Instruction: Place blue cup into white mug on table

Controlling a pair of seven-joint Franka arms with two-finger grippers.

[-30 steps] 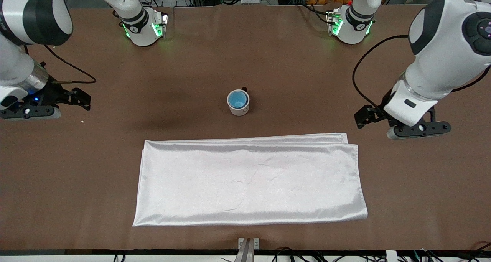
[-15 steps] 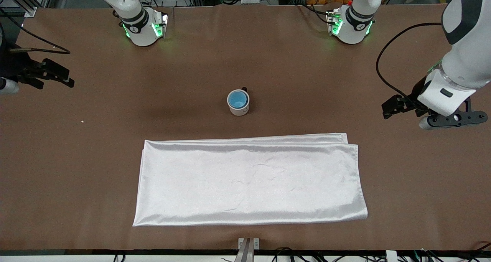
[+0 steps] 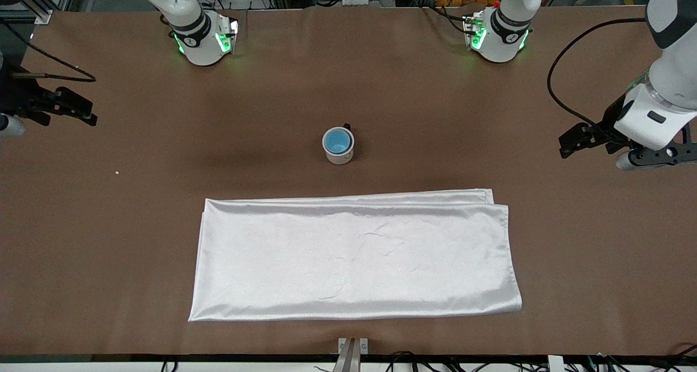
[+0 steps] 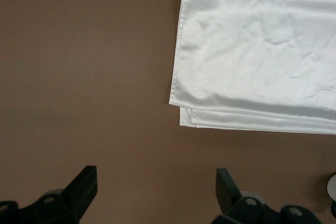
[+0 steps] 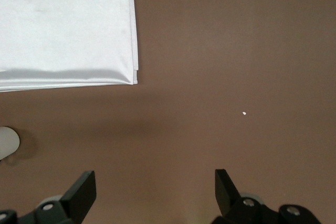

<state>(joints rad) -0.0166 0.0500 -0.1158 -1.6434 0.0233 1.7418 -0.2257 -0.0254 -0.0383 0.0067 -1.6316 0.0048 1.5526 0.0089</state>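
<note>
Both hands open, well apart from blue cup.

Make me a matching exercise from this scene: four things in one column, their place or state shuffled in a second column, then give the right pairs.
Things:
1. blue cup
2. white mug
3. white cloth
4. left gripper

Places or states:
A. lies flat, nearer to the front camera than the mug
B. open, holding nothing, over the table toward the left arm's end
C. sits inside the mug
D. stands upright on the table, black handle pointing away from the front camera

Pairs: 1-C, 2-D, 3-A, 4-B
</note>
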